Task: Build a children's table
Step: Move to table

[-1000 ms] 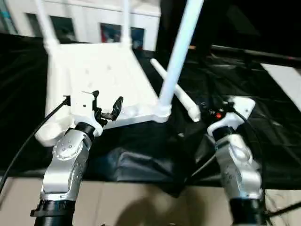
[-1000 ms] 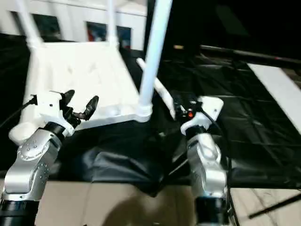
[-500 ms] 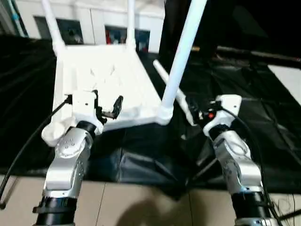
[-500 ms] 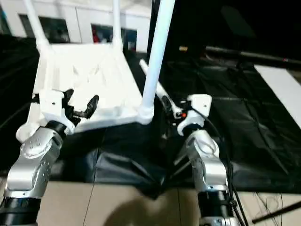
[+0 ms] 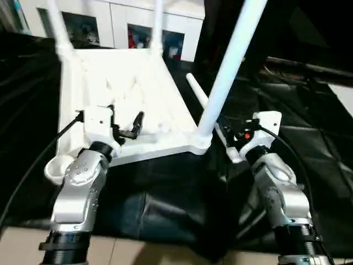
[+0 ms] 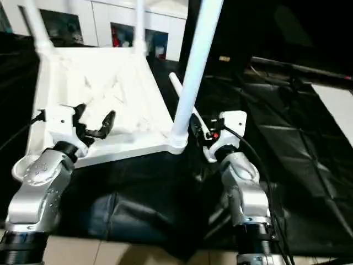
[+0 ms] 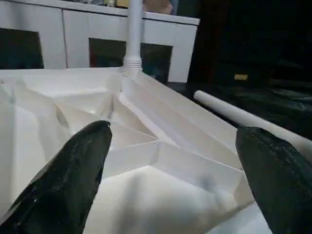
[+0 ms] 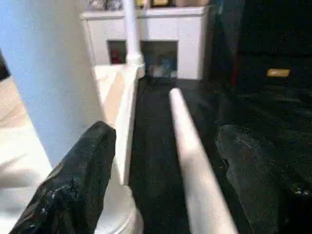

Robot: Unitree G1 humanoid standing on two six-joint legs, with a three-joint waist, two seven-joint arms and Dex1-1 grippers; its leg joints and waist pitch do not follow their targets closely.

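White cabinet (image 5: 127, 22) — black sheeting (image 5: 309, 143).

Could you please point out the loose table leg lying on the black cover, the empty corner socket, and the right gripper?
Loose table leg (image 8: 187, 146), right wrist view, mid-shaft.
Empty corner socket (image 5: 57, 169), left eye view, on its round rim.
Right gripper (image 8: 163, 168), right wrist view, between its two fingertips.

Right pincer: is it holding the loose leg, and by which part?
No. The right pincer stands open around the loose leg near its end, not closed on it. The left pincer is open too.
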